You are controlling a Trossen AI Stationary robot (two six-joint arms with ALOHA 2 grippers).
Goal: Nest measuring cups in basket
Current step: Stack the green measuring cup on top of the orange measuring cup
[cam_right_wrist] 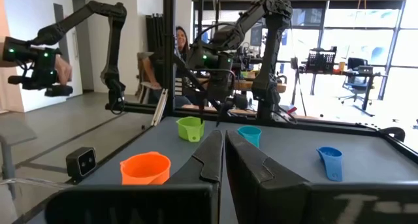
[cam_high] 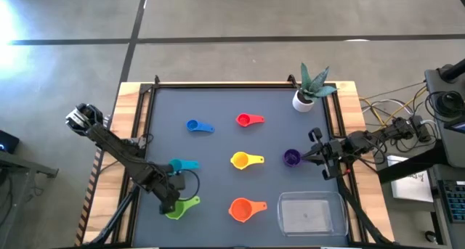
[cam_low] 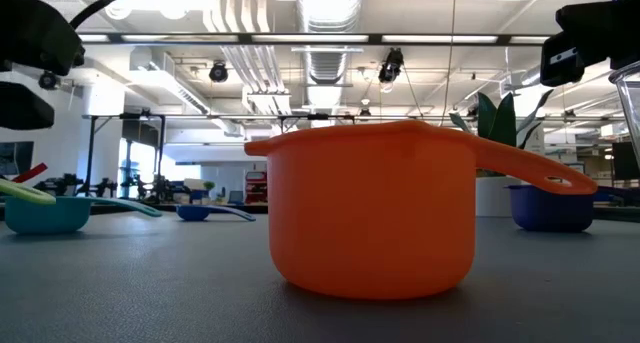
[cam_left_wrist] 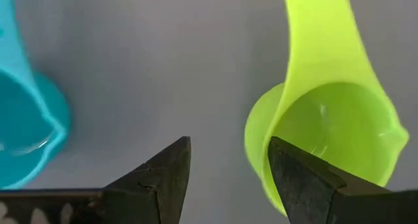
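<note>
On the worktop [cam_high: 218, 147], near edge, right corner — basket [cam_high: 311, 213], clear plastic, nothing in it; no measuring cup nested yet, so the whole task appears still to do.

Cups, all apart on the dark mat:
- blue cup [cam_high: 193, 125] and red cup [cam_high: 243, 120], toward the far edge;
- teal cup [cam_high: 177, 165], yellow cup [cam_high: 239, 160] and purple cup [cam_high: 291, 158], across the middle;
- green cup [cam_high: 175, 210], near the left near corner;
- orange cup [cam_high: 240, 209], just beside the basket.

Left end effector [cam_left_wrist: 228, 162] — low over the green cup [cam_left_wrist: 326, 132], fingers narrowly parted, one finger at the cup's rim, nothing gripped.

Right end effector [cam_right_wrist: 223, 152] — at the right edge beside the purple cup, fingers nearly together, holding nothing.

White plant pot [cam_high: 303, 100], far right corner.
</note>
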